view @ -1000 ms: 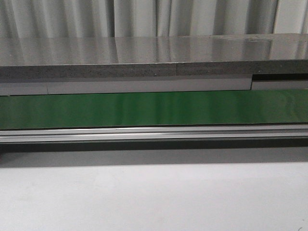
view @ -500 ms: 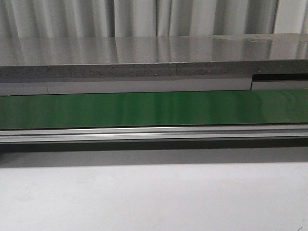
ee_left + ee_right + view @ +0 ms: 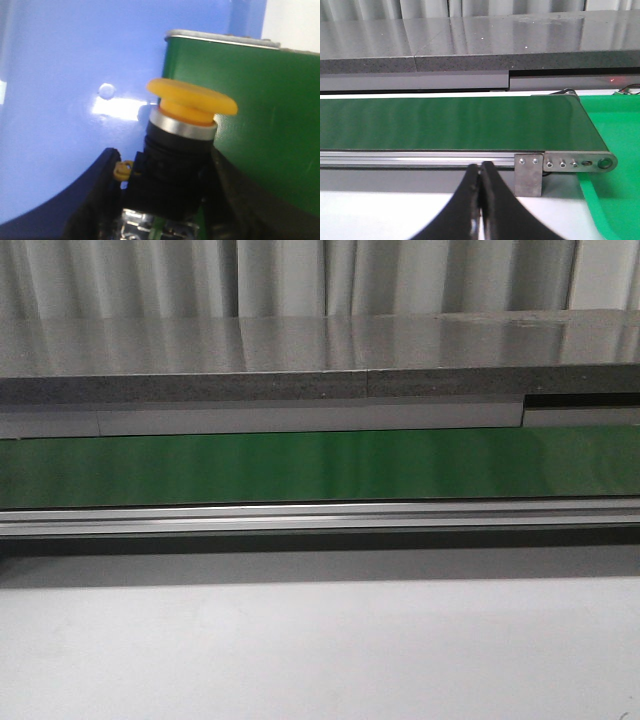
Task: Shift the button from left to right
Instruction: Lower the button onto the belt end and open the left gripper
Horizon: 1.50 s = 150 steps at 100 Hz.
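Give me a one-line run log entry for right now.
left gripper: shut on yellow-capped black push-button | over green conveyor belt end | right gripper: shut, empty | front view: belt bare

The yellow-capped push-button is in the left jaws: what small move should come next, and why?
Probably lower the left gripper a little toward the green conveyor belt and set down the yellow-capped black push-button there. The jaws hold it at the belt's end, next to a blue surface; the belt is bare in the front view.
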Each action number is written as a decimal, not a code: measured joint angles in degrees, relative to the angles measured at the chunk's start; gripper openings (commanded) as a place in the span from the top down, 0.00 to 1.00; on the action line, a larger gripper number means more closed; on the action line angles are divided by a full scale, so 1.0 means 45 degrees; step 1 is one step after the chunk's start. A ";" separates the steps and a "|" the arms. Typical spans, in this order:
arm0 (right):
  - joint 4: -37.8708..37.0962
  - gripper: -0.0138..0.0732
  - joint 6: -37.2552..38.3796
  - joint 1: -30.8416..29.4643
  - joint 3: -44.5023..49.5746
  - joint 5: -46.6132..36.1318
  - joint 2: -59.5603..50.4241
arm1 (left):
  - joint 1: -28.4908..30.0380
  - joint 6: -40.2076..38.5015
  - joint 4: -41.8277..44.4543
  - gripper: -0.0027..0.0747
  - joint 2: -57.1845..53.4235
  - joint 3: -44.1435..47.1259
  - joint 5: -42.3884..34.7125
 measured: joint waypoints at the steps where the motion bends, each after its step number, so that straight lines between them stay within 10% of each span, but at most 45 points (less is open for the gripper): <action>1: 0.0000 0.92 0.0000 0.0000 0.0000 0.0000 0.0000 | -0.0058 -0.0003 0.0000 0.99 0.0000 0.0031 0.0000; 48: 0.0000 0.92 0.0000 0.0000 0.0000 0.0000 0.0000 | -0.0531 0.0006 -0.0200 0.96 0.0000 0.0736 -0.0185; 100: 0.0000 0.92 0.0000 0.0000 0.0000 0.0000 0.0000 | -0.0531 0.0006 -0.0498 0.27 0.0000 0.0866 -0.0479; 150: 0.0000 0.92 0.0000 0.0000 0.0000 0.0000 0.0000 | -0.0531 0.0211 -0.1140 0.26 -0.0828 0.0866 -0.0497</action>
